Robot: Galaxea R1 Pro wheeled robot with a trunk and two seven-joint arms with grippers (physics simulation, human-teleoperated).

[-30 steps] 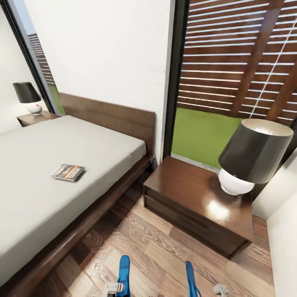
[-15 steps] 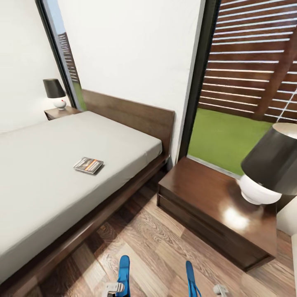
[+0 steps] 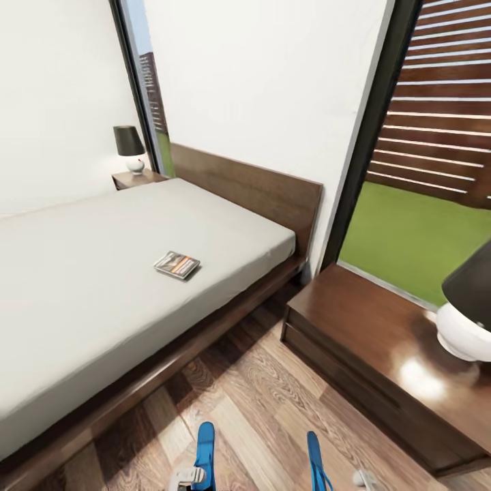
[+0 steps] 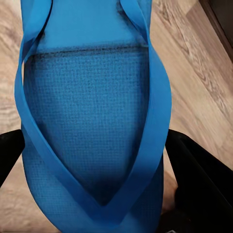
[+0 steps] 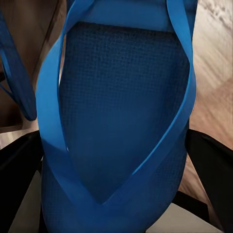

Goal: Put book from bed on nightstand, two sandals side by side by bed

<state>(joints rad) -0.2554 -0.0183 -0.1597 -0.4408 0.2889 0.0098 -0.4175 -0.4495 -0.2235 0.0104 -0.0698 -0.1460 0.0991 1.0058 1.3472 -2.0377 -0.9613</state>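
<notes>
- Step in hand, as I judge it: carrying the sandals to the bed [image 3: 102,286]. The left gripper [image 4: 97,160] has its jaws clenched on one sandal [image 4: 92,121]; the right gripper [image 5: 116,165] grasps the other sandal [image 5: 121,111].
- Next move calls for lowering both onto the floor [image 3: 273,402] beside the bed frame, parallel and close together.
- The head view alone shows the book [image 3: 177,265] lying on the mattress, and the near nightstand [image 3: 382,348], well apart from it.
- The wrist views give the straps and soles close up.
</notes>
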